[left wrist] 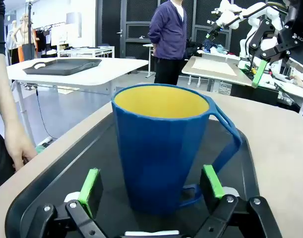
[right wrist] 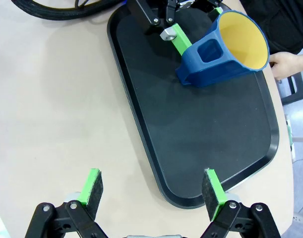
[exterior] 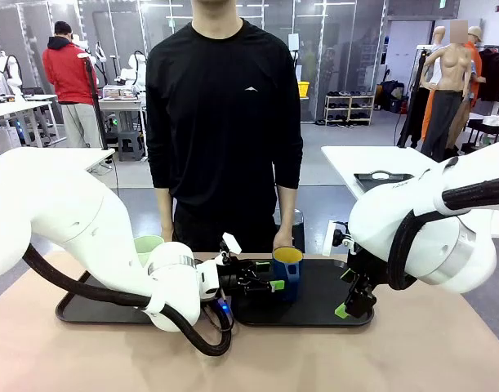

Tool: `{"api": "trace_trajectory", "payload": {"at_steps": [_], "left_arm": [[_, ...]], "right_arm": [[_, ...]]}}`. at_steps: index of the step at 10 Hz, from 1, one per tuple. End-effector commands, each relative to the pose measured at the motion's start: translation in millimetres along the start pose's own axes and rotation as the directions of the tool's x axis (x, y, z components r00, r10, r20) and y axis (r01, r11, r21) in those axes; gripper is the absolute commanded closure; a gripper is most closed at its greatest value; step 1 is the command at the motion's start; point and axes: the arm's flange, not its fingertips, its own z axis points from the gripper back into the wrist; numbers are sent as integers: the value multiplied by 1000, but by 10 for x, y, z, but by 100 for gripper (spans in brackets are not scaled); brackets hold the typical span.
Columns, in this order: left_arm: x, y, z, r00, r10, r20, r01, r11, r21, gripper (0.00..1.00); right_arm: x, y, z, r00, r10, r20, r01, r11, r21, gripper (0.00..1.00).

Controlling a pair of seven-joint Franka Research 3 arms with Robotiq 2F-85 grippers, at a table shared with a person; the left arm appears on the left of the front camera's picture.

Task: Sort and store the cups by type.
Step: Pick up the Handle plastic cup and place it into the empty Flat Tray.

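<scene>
A dark blue mug (exterior: 287,269) with a yellow inside and a handle stands upright on the right black tray (exterior: 323,314). My left gripper (exterior: 269,284) is open, with one green pad on each side of the mug's (left wrist: 161,148) base; the pads (left wrist: 90,191) stand slightly apart from its wall. The mint-green tumbler (exterior: 147,245) stands on the left tray (exterior: 73,310), half hidden behind my left arm. My right gripper (exterior: 347,298) hangs open and empty over the right tray's near right corner. Its wrist view shows my right gripper (right wrist: 152,188), the mug (right wrist: 225,54) and the tray (right wrist: 201,124).
A person in black stands at the far edge, one hand (exterior: 282,241) resting just behind the mug and also seen beside the tray (left wrist: 17,148). Bare beige tabletop (exterior: 355,359) lies in front of the two trays. Other tables and people are farther off.
</scene>
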Motion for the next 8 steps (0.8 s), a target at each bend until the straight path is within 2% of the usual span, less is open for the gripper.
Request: {"api": "trace_trajectory", "payload": {"at_steps": [1, 8], "left_arm": [[-112, -193, 143, 999, -23, 37, 22, 999, 24, 0], [-214, -570, 422, 999, 8, 43, -12, 997, 82, 0]], "right_arm": [[-14, -3, -33, 1000, 6, 21, -5, 1000, -10, 0], [-14, -3, -33, 1000, 6, 21, -5, 1000, -10, 0]]}}
